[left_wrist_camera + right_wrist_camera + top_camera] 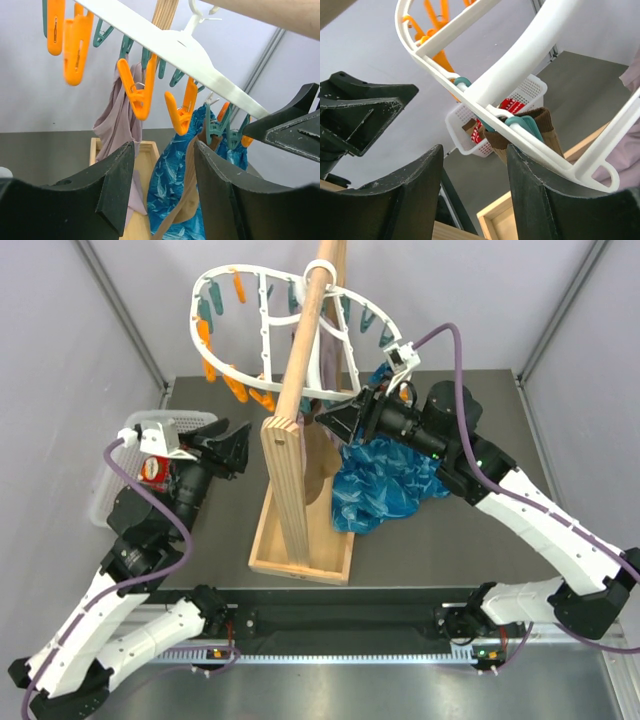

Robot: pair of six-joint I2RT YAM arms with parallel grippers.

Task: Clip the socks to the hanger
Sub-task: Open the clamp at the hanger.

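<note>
The white oval hanger [197, 310] hangs from the wooden pole, with orange and teal pegs dangling from it. In the left wrist view its bar [190, 55] runs overhead. A mauve sock [117, 125] and a tan-brown sock [192, 195] hang from it. In the right wrist view a teal peg [525, 125] grips the tan-brown sock [545, 132] under the hanger's rim [530, 55]. Red patterned socks [512, 105] lie in the basket. My left gripper [235, 452] [164, 150] is open and empty, left of the pole. My right gripper [335, 420] [475, 150] is open and empty, just under the hanger's right rim.
The wooden pole stand [290, 490] rises from a wooden tray base [300, 560] at the table's middle. A white mesh basket [170, 425] sits at the left behind the left gripper. A blue patterned cloth [385, 485] hangs on the right side of the hanger, under the right arm.
</note>
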